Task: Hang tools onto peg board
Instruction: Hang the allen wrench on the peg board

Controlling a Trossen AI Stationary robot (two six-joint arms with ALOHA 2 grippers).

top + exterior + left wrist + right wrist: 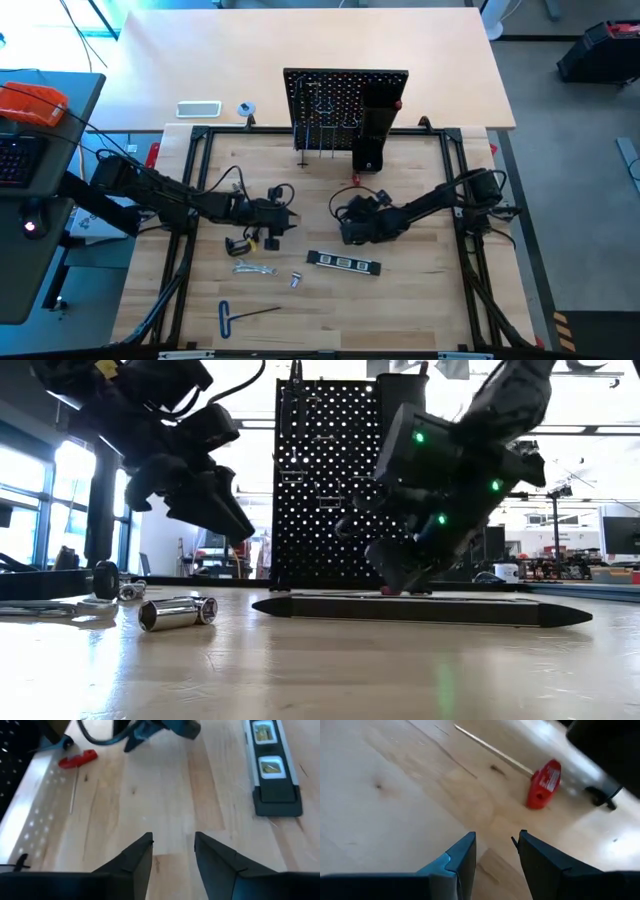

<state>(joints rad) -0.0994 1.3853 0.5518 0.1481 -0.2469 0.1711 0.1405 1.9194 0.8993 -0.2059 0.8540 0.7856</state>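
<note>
Nearest the lower edge of the high view lies a blue T-handle hex key (238, 315) on the pale wooden bench (420, 300). Above it sit a silver wrench (253, 267), a small silver socket (296, 280) and a long black-and-silver level bar (344, 262). A black clamp-like tool with yellow tips (243, 243) lies just left of centre. At mid-frame the left pincer (278, 222) hangs over bare wood, its fingers (136, 857) parted and empty. To its right the right pincer (352, 228) is likewise slightly parted, gripping nothing, low over the bench. Above that, a red T-handled key (355, 180) lies on the wood near the board's foot. Farthest up, at top centre, stands the upright black perforated peg board (330, 100) with metal hooks and a tall black box holder (372, 140).
</note>
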